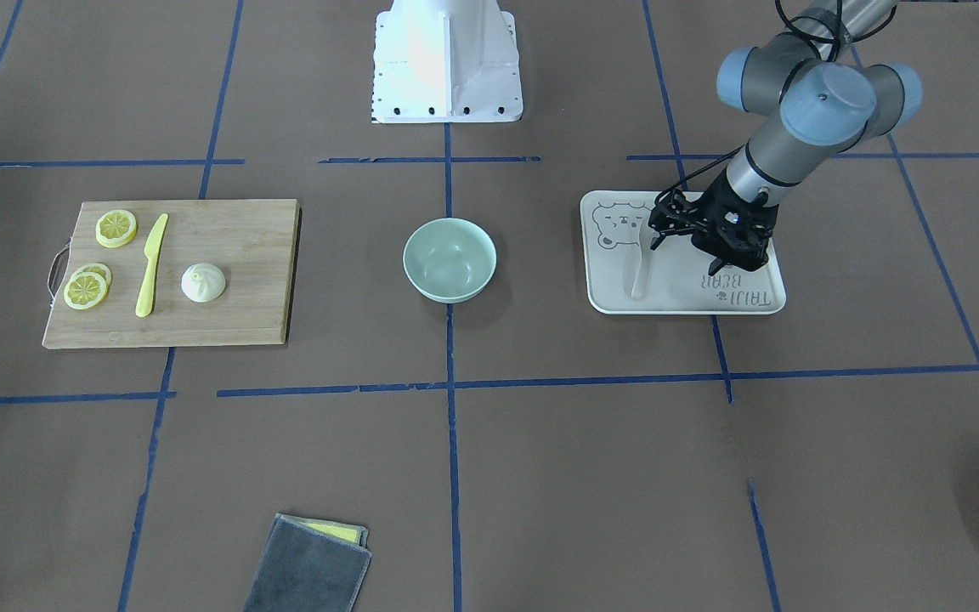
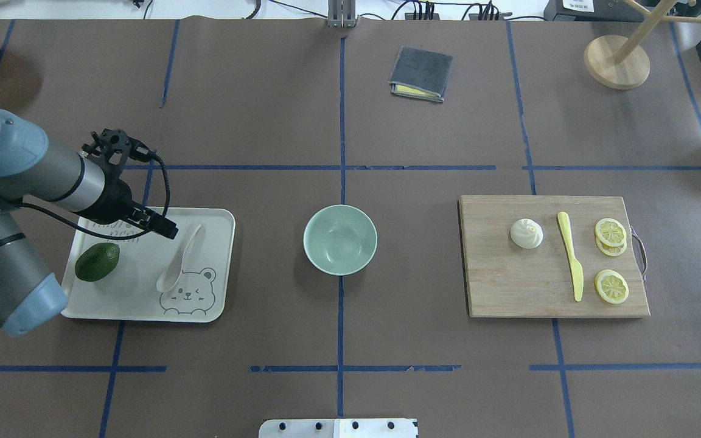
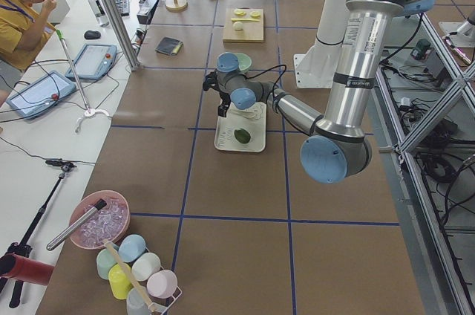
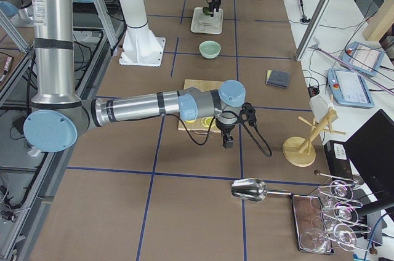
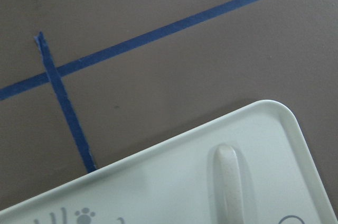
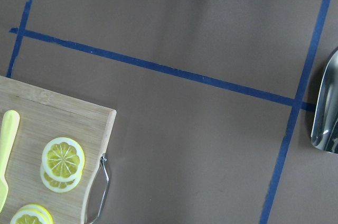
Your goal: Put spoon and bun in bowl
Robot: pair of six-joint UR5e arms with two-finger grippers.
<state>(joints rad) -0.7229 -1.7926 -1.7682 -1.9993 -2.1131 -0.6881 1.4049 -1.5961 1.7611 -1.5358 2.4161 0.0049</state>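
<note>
The pale spoon [image 2: 179,258] lies on the bear-printed tray [image 2: 143,298], scoop toward the robot; its handle shows in the left wrist view [image 5: 232,182]. My left gripper [image 2: 171,231] hangs over the tray's far side, just beside the handle end; it is open. The white bun [image 2: 526,233] sits on the cutting board [image 2: 509,286]. The mint-green bowl [image 2: 340,239] stands empty at mid-table. My right gripper [image 4: 228,143] shows only in the exterior left and right views, past the board's outer end; it is open.
A green avocado [image 2: 97,262] lies on the tray. A yellow knife [image 2: 571,255] and lemon slices [image 2: 610,234] share the board. A folded grey cloth [image 2: 420,74] lies at the far side. A metal scoop [image 6: 327,108] lies at the right edge.
</note>
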